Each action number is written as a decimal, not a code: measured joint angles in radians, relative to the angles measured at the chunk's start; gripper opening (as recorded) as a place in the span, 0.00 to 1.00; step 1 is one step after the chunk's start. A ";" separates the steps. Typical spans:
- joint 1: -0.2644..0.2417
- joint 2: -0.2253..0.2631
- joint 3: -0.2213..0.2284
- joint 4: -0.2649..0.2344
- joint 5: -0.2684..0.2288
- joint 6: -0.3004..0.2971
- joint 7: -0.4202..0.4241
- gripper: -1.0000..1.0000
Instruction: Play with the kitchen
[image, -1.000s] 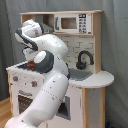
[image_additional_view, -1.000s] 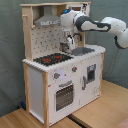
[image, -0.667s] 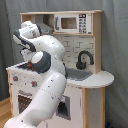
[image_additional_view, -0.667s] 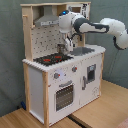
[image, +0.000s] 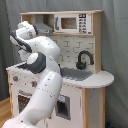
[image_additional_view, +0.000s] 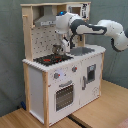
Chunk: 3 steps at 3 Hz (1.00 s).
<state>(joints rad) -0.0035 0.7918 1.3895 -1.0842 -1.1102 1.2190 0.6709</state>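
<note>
Since a second ago the arm has dropped its wrist lower over the hob; the claw (image_additional_view: 59, 48) now hangs just above the back of the black-red hob (image_additional_view: 51, 59) in the second exterior view, where earlier it sat a bit further right by the tiled back wall.

Going left to right in the second exterior view: the kitchen (image_additional_view: 60, 82) stands on a wooden floor (image_additional_view: 100, 112), grey hood (image_additional_view: 46, 21) up top at the left, hob under it, then the oven door (image_additional_view: 64, 95) with its window down on the front, then the sink (image_additional_view: 82, 50) on the counter (image_additional_view: 97, 48), and the white arm (image_additional_view: 107, 30) reaching in from the second exterior view's right.

In the first exterior view the arm (image: 42, 85) fills the left and blocks the hob, so the claw is hidden there. Right of it you get the microwave (image: 72, 22) up high, the black faucet (image: 84, 59) over the sink, and the rounded counter end.

Claw state: honestly cannot tell, it might be closed around something dark, but the fingers blur into the hob
</note>
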 joint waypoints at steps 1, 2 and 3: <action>0.066 0.018 -0.024 0.057 -0.026 0.002 -0.035 0.00; 0.137 0.051 -0.042 0.117 -0.067 0.011 -0.071 0.00; 0.199 0.090 -0.046 0.170 -0.118 0.024 -0.105 0.00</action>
<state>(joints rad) 0.1959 0.8819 1.3430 -0.9142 -1.2286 1.2430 0.5657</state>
